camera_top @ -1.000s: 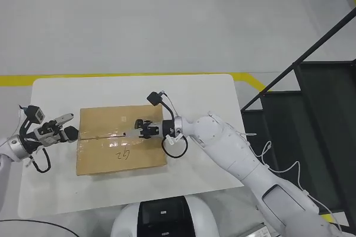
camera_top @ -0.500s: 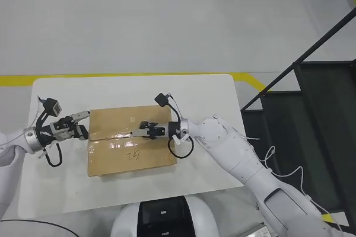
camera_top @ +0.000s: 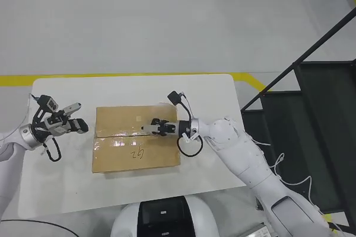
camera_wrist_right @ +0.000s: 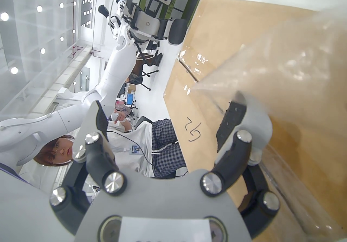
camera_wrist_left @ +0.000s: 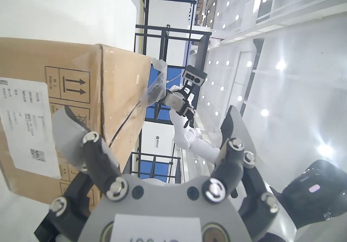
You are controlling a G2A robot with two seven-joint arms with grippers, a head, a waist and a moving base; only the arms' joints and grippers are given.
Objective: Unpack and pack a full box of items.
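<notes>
early days on this one, by my read. the cardboard box (camera_top: 136, 148) sat shut in the middle of the white worktop (camera_top: 59, 189), both top flaps down & meeting at the centre seam (camera_top: 115, 135), a scribbled mark (camera_top: 136, 155) on the nearer flap. no items were out anywhere, so unpacking proper hadn't begun.

what was under way looked like the tape step. a strip of clear tape (camera_wrist_left: 158, 77) stood lifted off the top, approx. mid-seam, right at the right tool (camera_top: 153, 127), which hovered low over the lid. seen from its wrist cam, its two fingers were spread apart, not pinched, w/ the film lying across one pad (camera_wrist_right: 230, 118). couldn't tell if it was stuck there or just in front. the seam toward the left end looked taped down still.

the left tool (camera_top: 77, 125) was just beside the box's left end, fingers wide apart too, holding nothing. one finger sat close to a tape tail (camera_wrist_left: 65, 126) folded over that end, next to the shipping label (camera_wrist_left: 24, 118); touching or not, couldn't say.

so: tape partly up at most. left to do: strip the rest, open flaps, take everything out, put it back, close up.
</notes>
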